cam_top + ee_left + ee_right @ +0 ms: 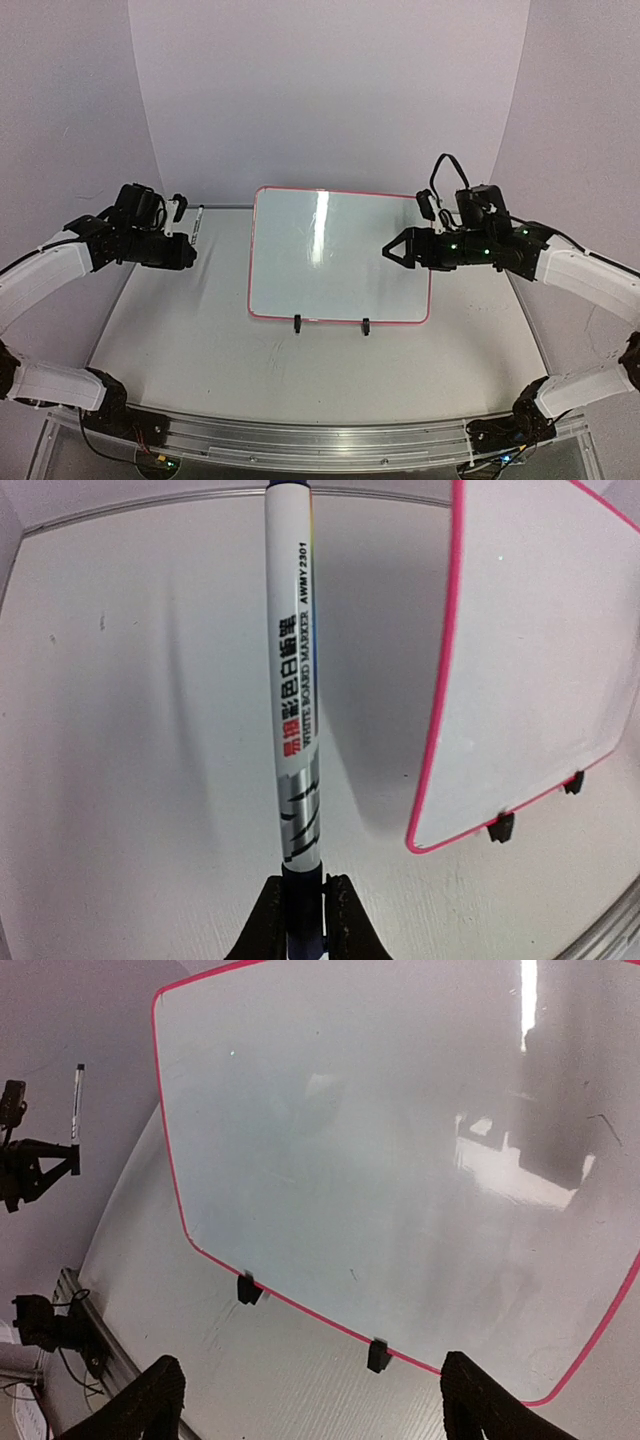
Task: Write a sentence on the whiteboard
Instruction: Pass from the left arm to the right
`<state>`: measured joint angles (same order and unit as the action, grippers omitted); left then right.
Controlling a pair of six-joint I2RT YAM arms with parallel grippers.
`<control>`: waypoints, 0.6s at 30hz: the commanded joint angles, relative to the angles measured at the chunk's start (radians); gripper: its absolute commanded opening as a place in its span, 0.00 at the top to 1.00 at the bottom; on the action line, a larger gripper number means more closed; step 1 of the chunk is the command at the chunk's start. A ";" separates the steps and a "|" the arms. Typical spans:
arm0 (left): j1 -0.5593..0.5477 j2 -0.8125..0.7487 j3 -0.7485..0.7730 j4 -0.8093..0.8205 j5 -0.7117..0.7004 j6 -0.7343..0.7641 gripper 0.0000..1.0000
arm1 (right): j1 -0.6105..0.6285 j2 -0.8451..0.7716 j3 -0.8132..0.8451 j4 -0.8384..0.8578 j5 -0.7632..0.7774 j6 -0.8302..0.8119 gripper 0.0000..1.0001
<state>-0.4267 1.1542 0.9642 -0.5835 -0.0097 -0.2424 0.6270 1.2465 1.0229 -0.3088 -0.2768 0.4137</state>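
Observation:
The whiteboard (340,255) stands in the middle of the table, white with a pink rim and two black clip feet on its lower edge; its surface looks blank. It also shows in the left wrist view (530,660) and the right wrist view (400,1160). My left gripper (186,240) is left of the board, above the table, shut on a white board marker (295,680) that points away from the wrist; the marker also shows in the top view (196,222). My right gripper (392,250) is open and empty in front of the board's right part, its fingertips (150,1400) spread wide.
The white table (200,350) ends in a metal rail (320,445) at the near edge, where both arm bases are bolted. White backdrop walls close the back and sides. The left arm shows small at the left of the right wrist view (30,1165).

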 commanded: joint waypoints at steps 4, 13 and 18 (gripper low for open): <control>-0.096 -0.036 0.113 -0.030 0.357 0.163 1.00 | -0.026 0.139 0.141 -0.064 -0.501 -0.082 0.11; -0.336 0.059 0.183 -0.051 0.434 0.169 1.00 | -0.024 0.253 0.224 -0.070 -0.833 -0.060 0.20; -0.469 0.155 0.245 -0.087 0.398 0.180 1.00 | -0.016 0.277 0.235 -0.070 -0.901 -0.066 0.20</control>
<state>-0.8204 1.2518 1.1336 -0.6228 0.3923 -0.0929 0.6025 1.5066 1.2163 -0.3763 -1.0557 0.3595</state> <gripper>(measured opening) 0.108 0.801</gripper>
